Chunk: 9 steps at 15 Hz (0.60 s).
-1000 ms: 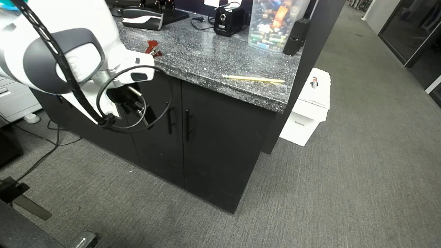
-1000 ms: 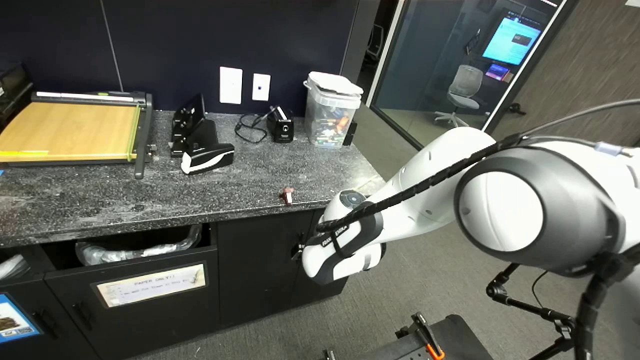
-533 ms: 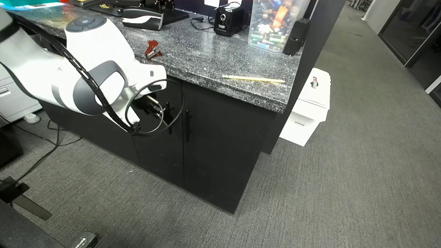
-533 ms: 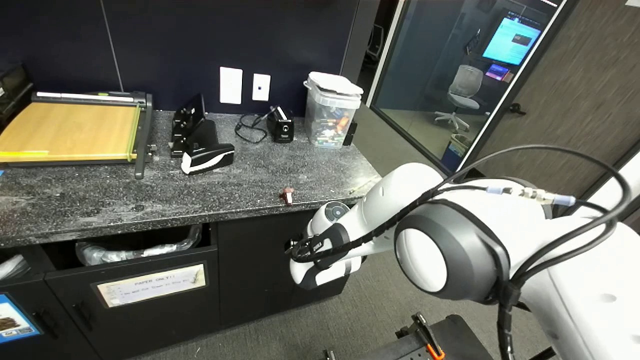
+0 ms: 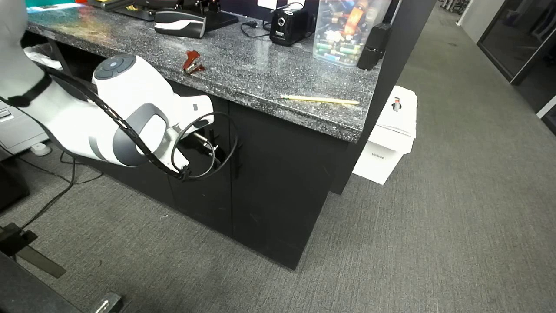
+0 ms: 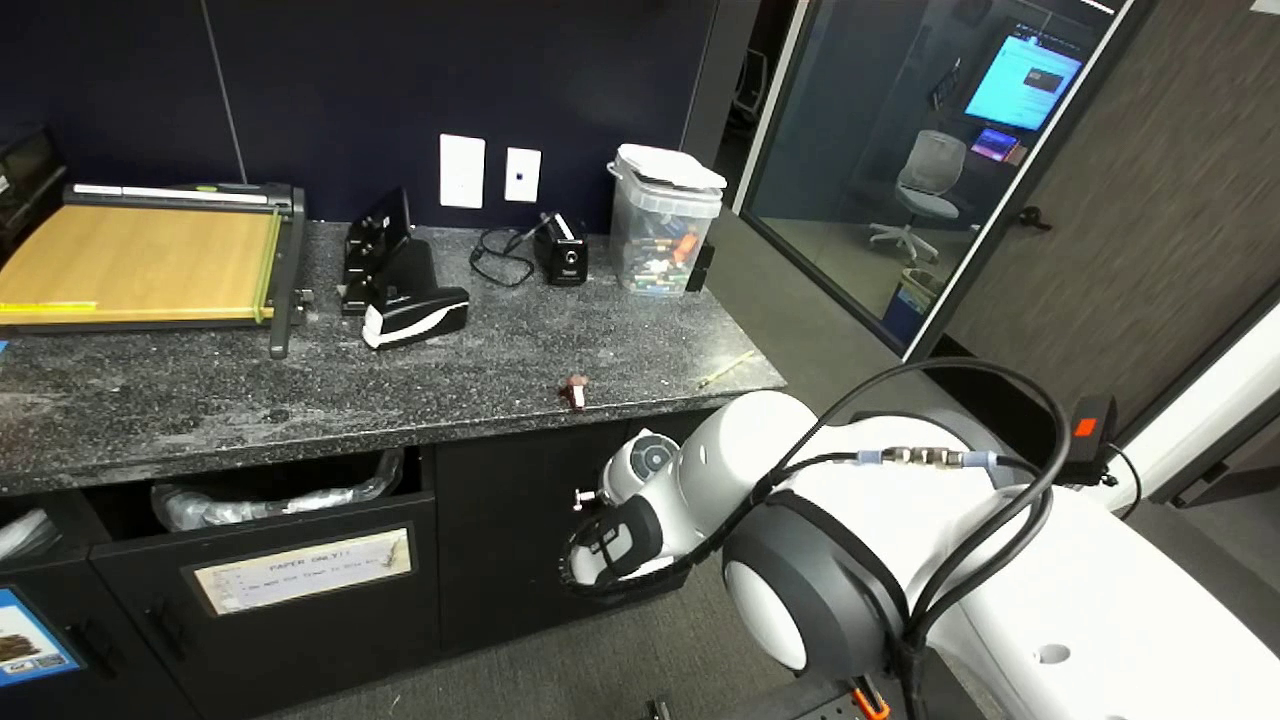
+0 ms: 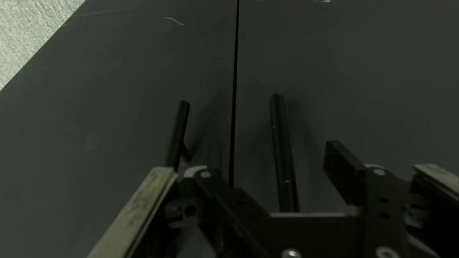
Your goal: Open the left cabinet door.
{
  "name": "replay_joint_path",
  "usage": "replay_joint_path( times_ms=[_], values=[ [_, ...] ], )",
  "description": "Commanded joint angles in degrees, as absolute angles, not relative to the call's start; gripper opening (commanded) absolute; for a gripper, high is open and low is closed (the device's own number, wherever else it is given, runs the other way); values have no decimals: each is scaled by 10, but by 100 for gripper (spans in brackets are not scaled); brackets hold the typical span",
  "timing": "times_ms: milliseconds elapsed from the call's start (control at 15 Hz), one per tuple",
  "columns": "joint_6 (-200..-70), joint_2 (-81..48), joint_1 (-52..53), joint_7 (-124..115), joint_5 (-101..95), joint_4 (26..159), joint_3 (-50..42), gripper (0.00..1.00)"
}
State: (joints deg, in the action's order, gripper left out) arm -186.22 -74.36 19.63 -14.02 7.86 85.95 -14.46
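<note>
The gripper (image 7: 275, 157) is spread, and the bar handle (image 7: 283, 154) of the left cabinet door (image 7: 358, 71) is seen between its fingers (image 7: 342, 166), but whether contact is made cannot be told. If the bar handle is pinched only by the tips, the grip may be lost, and the neighbouring handle (image 7: 176, 136) may be knocked by the nearest finger. In an exterior view, the door is found closed under the countertop (image 5: 260, 74); if it is pulled straight, not along its arc, slipping may be caused.
</note>
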Motion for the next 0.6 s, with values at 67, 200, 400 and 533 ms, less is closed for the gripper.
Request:
replay_joint_path(
  times_ms=[67,200,400,533],
  values=[
    [-1881,-792,237,-149,108,794,-192,35],
    [-1879,-805,257,-154,118,771,-217,20],
    [-1864,-810,277,-161,131,773,-237,2],
    [-1861,-802,278,-161,134,794,-233,0]
  ],
)
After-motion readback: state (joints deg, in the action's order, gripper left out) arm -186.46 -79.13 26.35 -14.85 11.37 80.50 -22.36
